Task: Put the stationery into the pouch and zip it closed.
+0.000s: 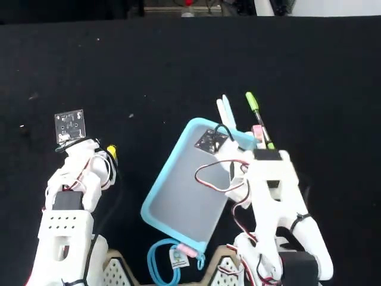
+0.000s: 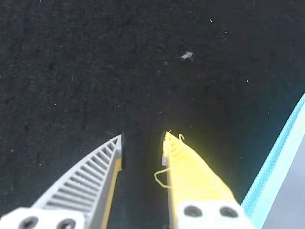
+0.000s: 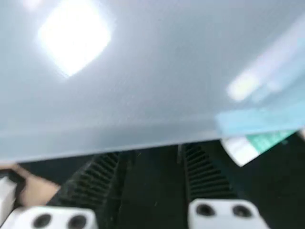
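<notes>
Black cloth-covered table [image 1: 178,65], two arms at the near edge.

Task object: a flat rectangular pouch [image 1: 190,185] of translucent grey material with a light blue border is laid tilted on the table between the two arms. One short end is toward the arm bases. At that end a light blue cord loop [image 1: 156,262], a small white tag [image 1: 177,257] and a pink zip pull [image 1: 188,251] are seen.

Stationery: a slim green pen [image 1: 255,107] is laid on the table just past the pouch's far corner. A small pink piece [image 1: 257,133] is just beside it. Two pale blue slim pieces [image 1: 225,111] stick out past the pouch's far edge; whether their lower ends are inside the pouch cannot be told.

Left gripper [image 2: 142,138]: one grey finger and one yellow finger are held apart, with nothing between them and bare black cloth under the gap. It is placed to the left of the pouch, near but not touching; the pouch's blue border [image 2: 279,155] is seen at the side.

Right gripper [image 3: 155,160]: it is positioned at the pouch's right side edge. Its two black ribbed fingers [image 3: 202,167] are apart where visible. Their tips are hidden behind the pouch's grey edge, so contact cannot be confirmed. A white label with green print [image 3: 255,143] is seen beside that edge.
</notes>
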Robot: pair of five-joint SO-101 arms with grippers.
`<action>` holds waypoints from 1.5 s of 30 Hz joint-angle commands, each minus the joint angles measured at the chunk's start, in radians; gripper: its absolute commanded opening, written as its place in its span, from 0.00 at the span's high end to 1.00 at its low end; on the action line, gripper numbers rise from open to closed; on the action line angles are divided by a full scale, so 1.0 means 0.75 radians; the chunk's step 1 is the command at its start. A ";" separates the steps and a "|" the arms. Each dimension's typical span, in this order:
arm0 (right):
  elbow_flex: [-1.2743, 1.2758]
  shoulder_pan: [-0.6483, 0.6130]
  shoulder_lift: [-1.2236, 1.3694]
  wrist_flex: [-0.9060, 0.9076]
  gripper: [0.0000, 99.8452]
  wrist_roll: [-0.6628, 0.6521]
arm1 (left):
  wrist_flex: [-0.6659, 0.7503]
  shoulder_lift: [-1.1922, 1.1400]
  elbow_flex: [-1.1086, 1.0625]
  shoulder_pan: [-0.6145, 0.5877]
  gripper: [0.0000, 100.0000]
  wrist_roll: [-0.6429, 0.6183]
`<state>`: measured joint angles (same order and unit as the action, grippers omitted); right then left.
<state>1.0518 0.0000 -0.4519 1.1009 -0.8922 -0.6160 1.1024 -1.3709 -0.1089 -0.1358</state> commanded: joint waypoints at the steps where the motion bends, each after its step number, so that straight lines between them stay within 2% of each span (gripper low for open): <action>1: 0.040 -0.012 0.005 -0.147 0.86 -0.004 | 0.020 0.014 0.013 0.087 0.85 -0.004; 8: 0.003 -0.293 -0.005 -0.250 0.86 0.415 | 0.023 0.014 -0.036 0.279 0.85 0.158; 13: -0.152 -0.456 -0.005 -0.254 0.86 0.671 | 0.057 0.012 -0.077 0.289 0.85 0.162; 18: -0.265 -0.563 -0.003 -0.254 0.86 0.812 | 0.176 0.014 -0.142 0.287 0.85 0.162; 22: -0.300 -0.559 -0.005 -0.241 0.86 0.853 | 0.174 0.014 -0.138 0.267 0.86 0.162; 27: -0.347 -0.522 -0.024 -0.045 0.86 0.827 | 0.176 0.014 -0.111 0.152 0.86 0.153; 31: -0.202 -0.530 -0.204 0.014 0.86 0.706 | 0.174 0.014 -0.107 0.130 0.86 0.153; 34: -0.050 -0.534 -0.408 0.065 0.86 0.685 | 0.174 0.014 -0.103 0.118 0.86 0.153; 39: 0.116 -0.730 -0.629 0.174 0.86 0.687 | 0.180 0.014 -0.075 0.015 0.86 0.145; 45: 0.142 -0.986 -0.652 0.166 0.86 0.687 | 0.182 0.014 -0.071 -0.040 0.86 0.059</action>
<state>1.1577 -0.6183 -0.9168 1.2175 -0.3659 -0.4979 1.1024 -1.4876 -0.1243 -0.0698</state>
